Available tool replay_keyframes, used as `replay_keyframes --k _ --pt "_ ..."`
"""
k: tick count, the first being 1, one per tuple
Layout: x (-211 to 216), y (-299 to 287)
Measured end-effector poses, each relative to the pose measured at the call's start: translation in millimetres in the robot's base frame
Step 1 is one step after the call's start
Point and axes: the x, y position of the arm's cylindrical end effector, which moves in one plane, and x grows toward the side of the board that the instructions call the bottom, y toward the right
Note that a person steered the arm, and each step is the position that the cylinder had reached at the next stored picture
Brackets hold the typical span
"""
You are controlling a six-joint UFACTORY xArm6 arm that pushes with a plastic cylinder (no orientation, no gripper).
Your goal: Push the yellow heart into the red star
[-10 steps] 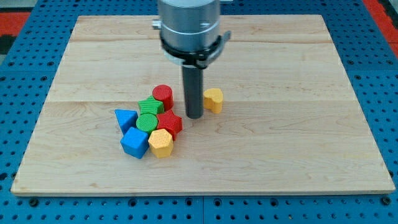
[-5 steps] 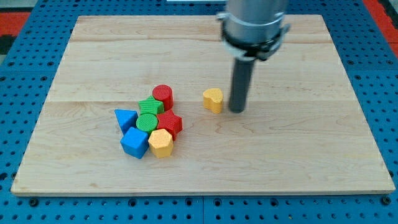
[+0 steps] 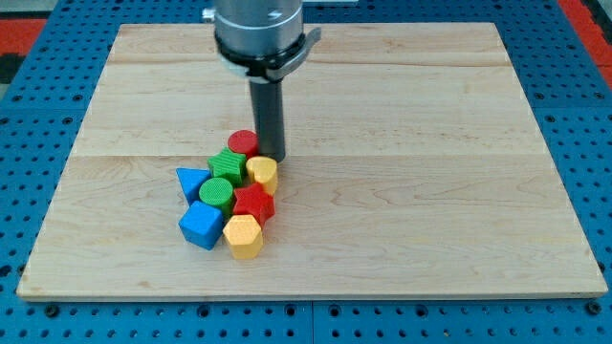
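Note:
The yellow heart point(image 3: 262, 173) sits in the block cluster, touching the red star point(image 3: 253, 203) just below it. My tip point(image 3: 271, 157) stands right behind the heart, at its upper right edge, and looks to be touching it. The rod hides part of the red cylinder point(image 3: 242, 142) at the cluster's top.
A green star point(image 3: 228, 163), a green cylinder point(image 3: 218, 194), a blue triangle point(image 3: 191, 181), a blue cube point(image 3: 201, 225) and a yellow hexagon point(image 3: 243, 235) pack the same cluster. The wooden board point(image 3: 430, 191) lies on a blue pegboard.
My tip swung from left of the heart to its right, then pushed it left into the cluster. The red star, yellow hexagon and blue cube shifted slightly down.

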Motion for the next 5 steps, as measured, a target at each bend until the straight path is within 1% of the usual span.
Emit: replay_keyframes --k 1,2,3,4,5 --pt "8 -15" --pt "-1 -7" --pt "-8 25" --pt "13 11" --pt "22 14"
